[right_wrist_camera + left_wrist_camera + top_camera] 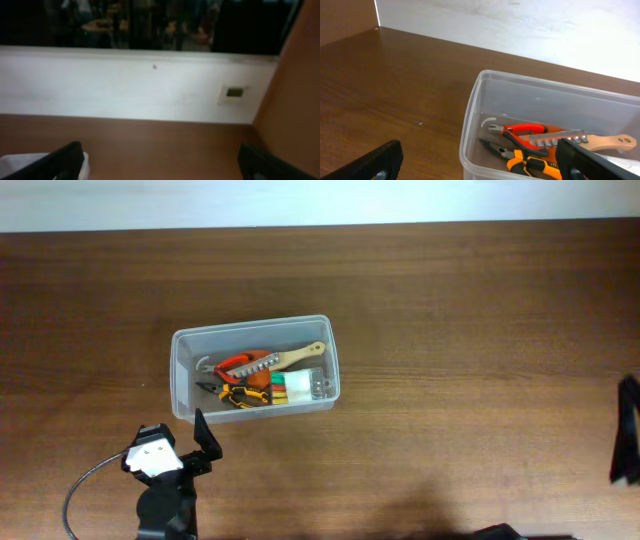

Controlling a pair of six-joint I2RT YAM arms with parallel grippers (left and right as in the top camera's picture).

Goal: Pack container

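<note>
Both grippers empty; container (pixel 182 375) lies toward 9 o'clock of centre on the table (pixel 450 330).
We note the left gripper (pixel 479 152) low at the container's 7 o'clock, near its wall and aimed at it, fingers spread wide, holding nothing. The right gripper (pixel 160 162) is at the table's 3 o'clock edge, well apart, fingers equally wide and empty. It faces a white wall (pixel 125 85) under a dark window (pixel 150 20). Tools (pixel 260 377) lie inside the container. The table is brown wood.
</note>
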